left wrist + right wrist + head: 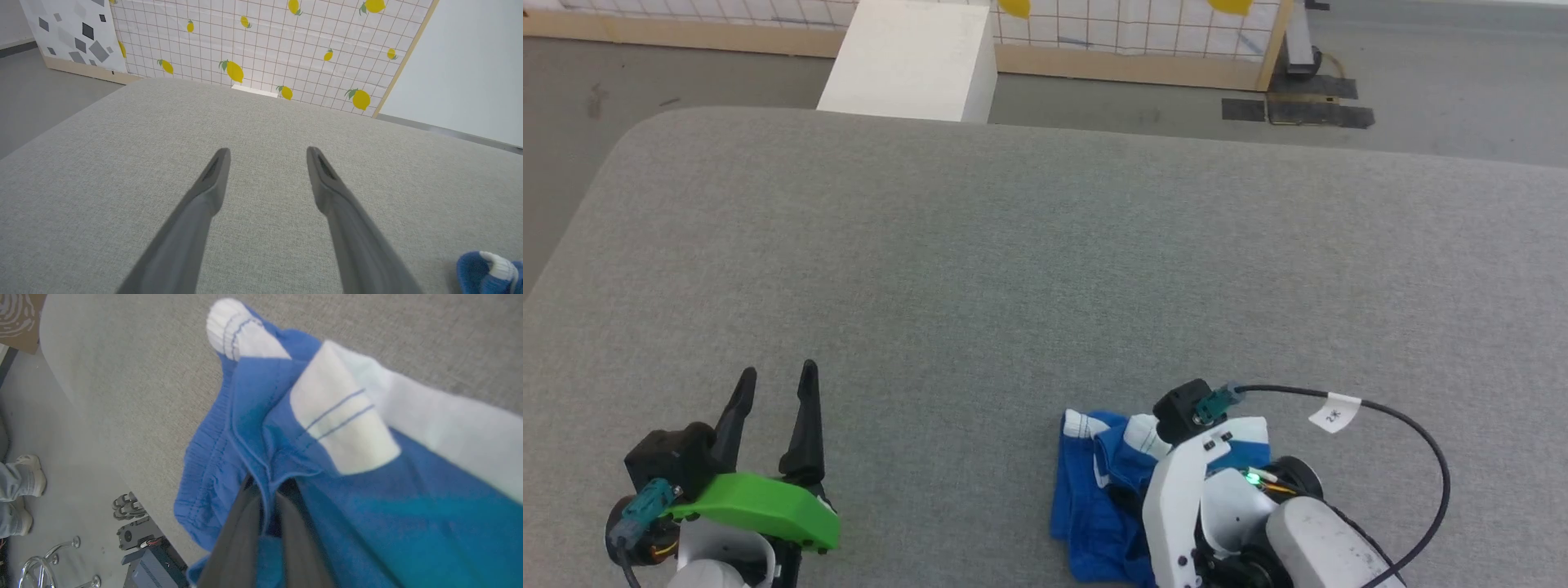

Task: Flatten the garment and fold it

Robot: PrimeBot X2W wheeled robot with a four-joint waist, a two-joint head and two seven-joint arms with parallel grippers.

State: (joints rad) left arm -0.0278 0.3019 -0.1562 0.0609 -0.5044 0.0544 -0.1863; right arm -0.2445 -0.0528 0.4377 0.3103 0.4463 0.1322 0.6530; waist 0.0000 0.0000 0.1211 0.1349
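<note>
- Your garment (pixel 1094 506) lies bunched on the grey padded table (pixel 1013 269), near its front edge on your right side. The white band is doubled over the blue cloth instead of spread flat.
- Your right gripper (pixel 267 492) is down in that heap. In the right wrist view its two dark fingers are pinched nearly together with a blue edge fold caught between them, so you have hold of the cloth.
- Your left gripper (pixel 777 374) hangs over bare table well to the left of the garment, fingers spread wide and holding nothing.
- By the look of it, you are in the flattening step. The shorts are crumpled and no tidy fold shows.
- The next move probably calls for drawing the pinched edge outward to open the heap. Then bring the left gripper across to take an opposite edge, so the cloth can be stretched between both grippers.
- Mind the near table edge: a pull toward you could slide cloth over the side.
- These views do not settle whether the right fingers hold waist or leg hem, so check before you pull.
</note>
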